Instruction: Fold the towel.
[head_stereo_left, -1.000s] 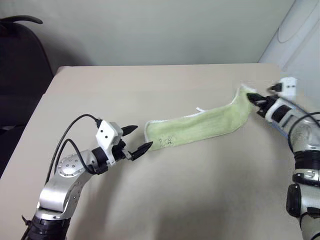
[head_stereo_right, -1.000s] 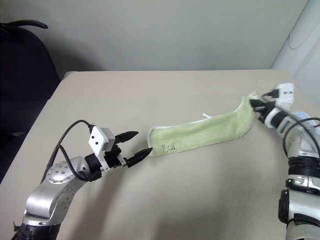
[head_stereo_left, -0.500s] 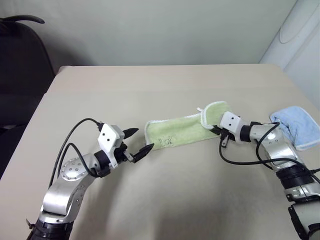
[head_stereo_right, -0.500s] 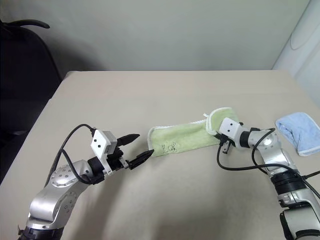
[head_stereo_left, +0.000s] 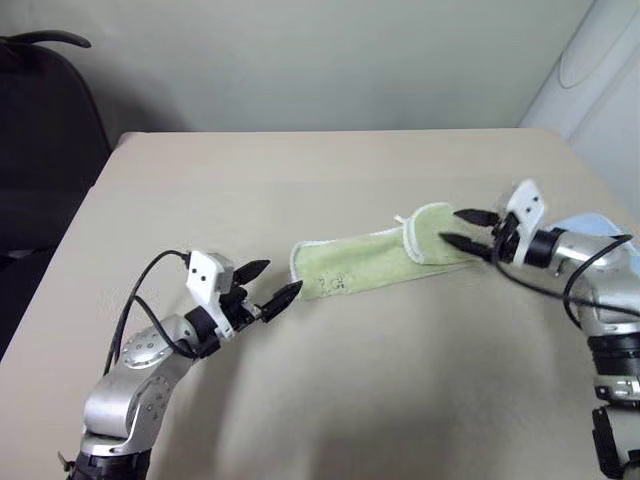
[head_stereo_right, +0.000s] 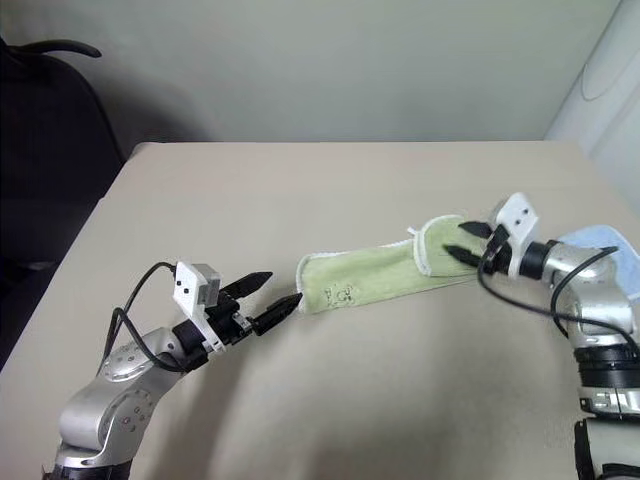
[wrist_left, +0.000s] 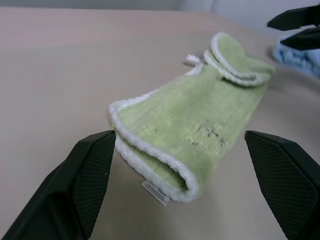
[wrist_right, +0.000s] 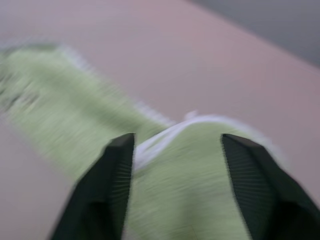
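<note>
Left gripper (head_stereo_left: 274, 286) wide open and empty, aimed at the near short end of the towel (head_stereo_left: 365, 262), tips just short of its folded white-edged corner. Towel a long narrow strip running left to right across the table (head_stereo_left: 300, 180), far end flipped over. Right gripper (head_stereo_left: 468, 229) half parted, empty, at that flap.

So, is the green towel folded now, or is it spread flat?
Folded. The towel lies as a narrow doubled strip, its right end turned back over itself; the right gripper stands open beside it.
</note>
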